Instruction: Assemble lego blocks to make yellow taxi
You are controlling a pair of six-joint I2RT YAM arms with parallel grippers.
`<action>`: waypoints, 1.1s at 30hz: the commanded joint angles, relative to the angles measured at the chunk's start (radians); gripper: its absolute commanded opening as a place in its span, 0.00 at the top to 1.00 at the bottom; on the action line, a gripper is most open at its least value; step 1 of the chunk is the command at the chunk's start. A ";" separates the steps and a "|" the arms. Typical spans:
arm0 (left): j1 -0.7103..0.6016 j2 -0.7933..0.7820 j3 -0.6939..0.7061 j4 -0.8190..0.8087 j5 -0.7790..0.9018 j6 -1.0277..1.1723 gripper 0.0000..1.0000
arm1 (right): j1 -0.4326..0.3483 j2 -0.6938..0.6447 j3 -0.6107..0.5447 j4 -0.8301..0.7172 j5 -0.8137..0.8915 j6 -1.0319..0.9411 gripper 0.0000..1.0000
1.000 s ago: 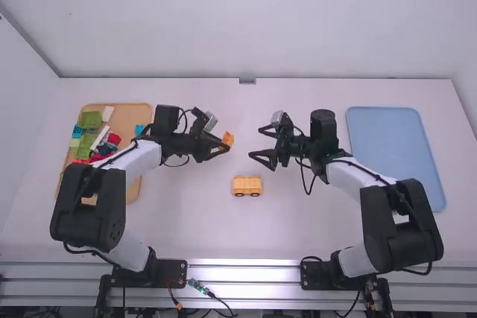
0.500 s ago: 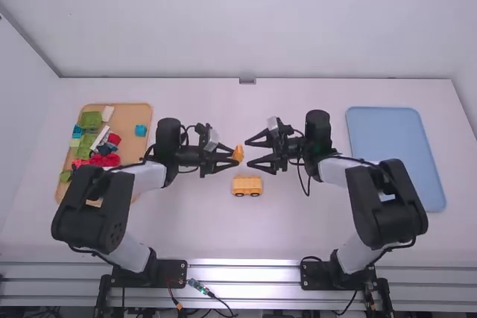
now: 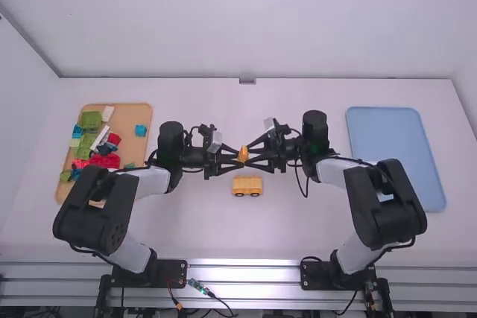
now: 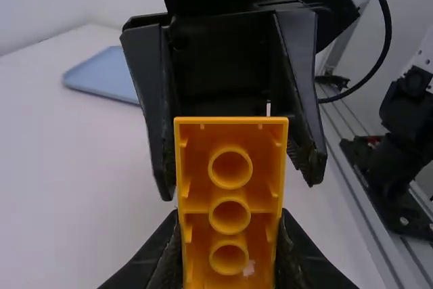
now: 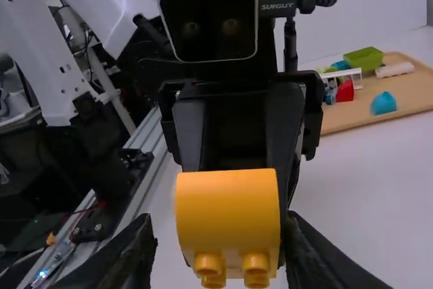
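Block [image 3: 243, 155] now closer to right arm [image 3: 316, 134]

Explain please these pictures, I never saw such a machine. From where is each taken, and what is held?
The machine has two robot arms, left arm and right arm, each with a two-finger tool. The high view looks down from above and behind them; each wrist view is taken from that arm's wrist. On the white table are a yellow toy car piece with wheels, a tan tray with colourful blocks, and a blue tray. The left tool holds an orange block; the right tool is open around it.
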 commanded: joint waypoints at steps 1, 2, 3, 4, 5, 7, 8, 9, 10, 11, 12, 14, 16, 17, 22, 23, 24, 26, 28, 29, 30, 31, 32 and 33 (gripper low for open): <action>-0.004 -0.028 -0.002 -0.001 0.010 -0.012 0.98 | -0.002 0.009 0.001 0.002 -0.043 -0.014 0.55; -0.002 -0.028 -0.002 -0.001 0.010 -0.012 0.98 | -0.002 0.009 0.001 0.002 -0.042 -0.014 0.55; -0.003 -0.028 -0.002 0.001 0.011 -0.012 0.98 | -0.003 0.009 0.001 0.002 -0.043 -0.015 0.55; -0.003 -0.028 -0.002 0.002 0.010 -0.012 0.98 | -0.003 0.009 0.001 0.002 -0.043 -0.015 0.55; -0.004 -0.028 -0.002 0.001 0.010 -0.012 0.98 | -0.002 0.009 0.001 0.003 -0.042 -0.015 0.52; -0.003 -0.028 -0.002 0.000 0.010 -0.012 0.99 | 0.000 0.009 0.001 0.003 -0.043 -0.019 0.48; -0.004 -0.028 -0.002 0.001 0.006 -0.012 0.98 | -0.001 0.009 0.001 0.002 -0.042 -0.018 0.48; -0.004 -0.028 -0.002 0.001 0.006 -0.012 0.98 | -0.001 0.009 0.001 0.002 -0.042 -0.019 0.47; -0.003 -0.028 -0.002 0.000 0.006 -0.010 0.98 | -0.001 0.009 0.001 0.002 -0.043 -0.019 0.45; -0.003 -0.028 -0.002 0.001 0.007 -0.009 0.98 | 0.001 0.009 0.001 0.003 -0.042 -0.020 0.45; -0.004 -0.028 -0.002 0.000 0.006 -0.009 0.98 | 0.004 0.009 0.001 0.002 -0.043 -0.027 0.45; -0.003 -0.028 -0.002 0.001 0.006 -0.009 0.98 | 0.011 0.009 0.001 0.003 -0.042 -0.026 0.45; -0.004 -0.028 -0.002 0.001 0.006 -0.009 0.98 | 0.018 0.009 0.001 0.003 -0.041 -0.031 0.48; -0.004 -0.028 -0.002 0.001 0.006 -0.009 0.98 | 0.019 0.009 0.001 0.003 -0.039 -0.033 0.49; -0.026 -0.028 -0.002 0.000 -0.005 -0.009 0.98 | 0.023 0.009 0.001 0.002 -0.027 -0.033 0.62; -0.026 -0.028 -0.002 0.001 -0.005 -0.008 0.98 | 0.018 0.009 0.001 0.000 -0.027 -0.033 0.64; -0.026 -0.028 -0.002 0.002 -0.005 -0.009 0.98 | 0.015 0.009 0.001 -0.001 -0.028 -0.033 0.65; -0.026 -0.028 -0.002 0.005 -0.005 -0.009 0.98 | 0.012 0.009 0.001 -0.001 -0.028 -0.032 0.71; -0.026 -0.028 -0.002 0.004 -0.006 -0.009 0.98 | 0.011 0.009 0.001 -0.001 -0.027 -0.033 0.78; -0.026 -0.028 -0.002 0.005 -0.009 -0.009 0.98 | 0.011 0.009 0.001 -0.001 -0.028 -0.033 0.80; -0.026 -0.028 -0.002 0.001 -0.027 -0.012 0.98 | 0.011 0.009 0.001 -0.001 -0.028 -0.033 0.86; -0.026 -0.028 -0.002 0.000 -0.029 -0.012 0.98 | 0.011 0.009 0.001 -0.001 -0.028 -0.033 0.86; -0.026 -0.028 -0.002 0.000 -0.034 -0.013 0.92 | 0.011 0.009 0.001 -0.001 -0.028 -0.033 0.88; -0.026 -0.028 -0.002 0.001 -0.043 -0.013 0.78 | 0.011 0.009 0.001 -0.001 -0.027 -0.032 0.91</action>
